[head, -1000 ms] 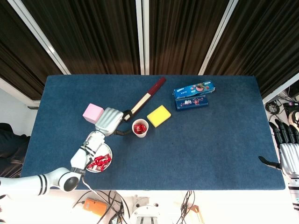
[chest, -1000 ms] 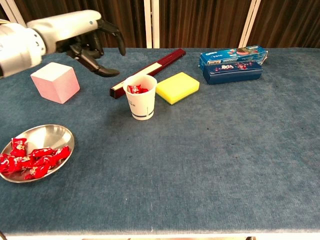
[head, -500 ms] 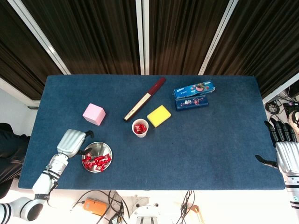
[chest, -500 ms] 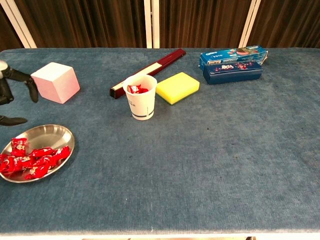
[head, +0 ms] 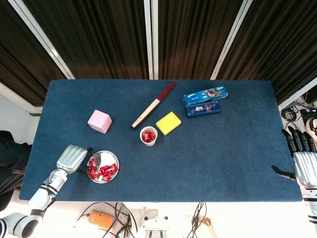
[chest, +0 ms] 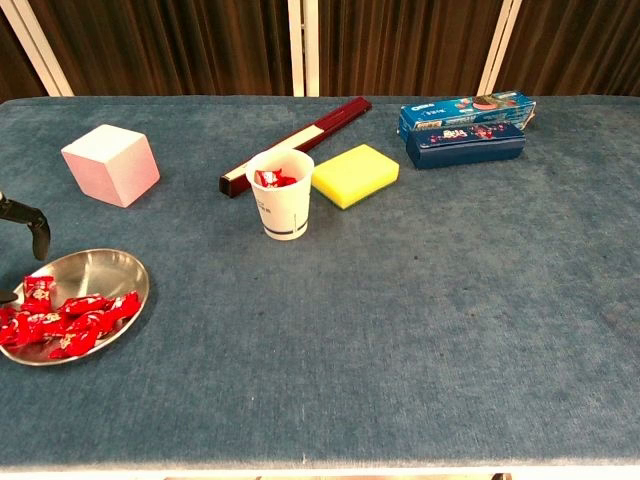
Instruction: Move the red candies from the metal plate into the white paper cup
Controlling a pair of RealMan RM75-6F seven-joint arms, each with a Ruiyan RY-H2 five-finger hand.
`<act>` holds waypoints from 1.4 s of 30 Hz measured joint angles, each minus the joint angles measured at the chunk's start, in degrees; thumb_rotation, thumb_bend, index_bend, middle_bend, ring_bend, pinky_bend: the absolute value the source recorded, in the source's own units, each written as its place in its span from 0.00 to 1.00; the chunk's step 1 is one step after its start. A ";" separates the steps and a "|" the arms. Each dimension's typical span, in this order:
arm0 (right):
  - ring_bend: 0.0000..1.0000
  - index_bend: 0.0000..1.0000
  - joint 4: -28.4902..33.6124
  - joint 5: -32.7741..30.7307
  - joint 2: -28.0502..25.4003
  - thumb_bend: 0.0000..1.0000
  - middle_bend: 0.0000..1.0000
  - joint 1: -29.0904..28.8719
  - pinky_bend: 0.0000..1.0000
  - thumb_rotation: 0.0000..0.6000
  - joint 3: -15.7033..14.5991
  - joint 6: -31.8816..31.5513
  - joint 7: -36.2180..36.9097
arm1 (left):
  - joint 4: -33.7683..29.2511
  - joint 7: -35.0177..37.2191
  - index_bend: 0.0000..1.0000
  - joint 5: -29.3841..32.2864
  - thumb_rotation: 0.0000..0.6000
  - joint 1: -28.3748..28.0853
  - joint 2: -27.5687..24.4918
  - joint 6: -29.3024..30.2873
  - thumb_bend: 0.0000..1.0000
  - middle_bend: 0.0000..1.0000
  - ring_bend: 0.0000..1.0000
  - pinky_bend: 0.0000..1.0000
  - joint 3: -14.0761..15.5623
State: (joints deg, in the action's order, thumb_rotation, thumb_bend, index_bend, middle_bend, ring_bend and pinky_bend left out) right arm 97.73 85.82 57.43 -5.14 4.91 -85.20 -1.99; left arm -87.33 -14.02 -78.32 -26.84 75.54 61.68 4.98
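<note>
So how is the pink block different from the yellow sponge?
The pink block is a tall cube, while the yellow sponge is a flat slab. The block sits alone at the table's left, apart from other things; the sponge lies near the middle, right beside the cup and close to the dark red stick. Both rest on the blue cloth, untouched by either hand.

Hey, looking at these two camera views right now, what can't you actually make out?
- Left hand: chest view's left edge cuts it off; only parts of two fingers show, so I cannot tell if it holds a candy.
- Right hand: head view's right edge clips it; absent from chest view.
- Red candies on the metal plate: piled, count unclear.
- White paper cup: its wall hides how full it is.
</note>
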 measured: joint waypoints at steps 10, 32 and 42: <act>0.00 0.00 0.80 0.15 -0.10 0.02 0.00 0.27 0.00 1.00 -0.08 -0.48 -0.94 | 2.86 0.31 0.44 -1.87 1.00 -0.33 1.76 -1.42 0.15 0.98 0.91 0.88 -0.32; 0.00 0.00 1.35 -0.09 -0.20 0.02 0.00 0.55 0.00 1.00 -0.03 -0.68 -1.51 | 4.82 1.80 0.55 -2.20 1.00 -0.64 3.55 -4.59 0.36 0.98 0.91 0.88 -0.99; 0.00 0.00 1.35 0.16 -0.19 0.02 0.00 0.64 0.00 1.00 0.01 -0.99 -1.30 | 2.21 5.39 0.59 -2.97 1.00 -0.55 2.36 -2.01 0.42 0.98 0.91 0.88 -3.06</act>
State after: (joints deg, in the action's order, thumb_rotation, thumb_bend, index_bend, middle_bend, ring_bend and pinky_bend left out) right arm 99.08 85.98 57.25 -4.50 4.92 -86.19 -3.29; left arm -85.11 -8.63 -81.29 -27.38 77.91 59.67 1.93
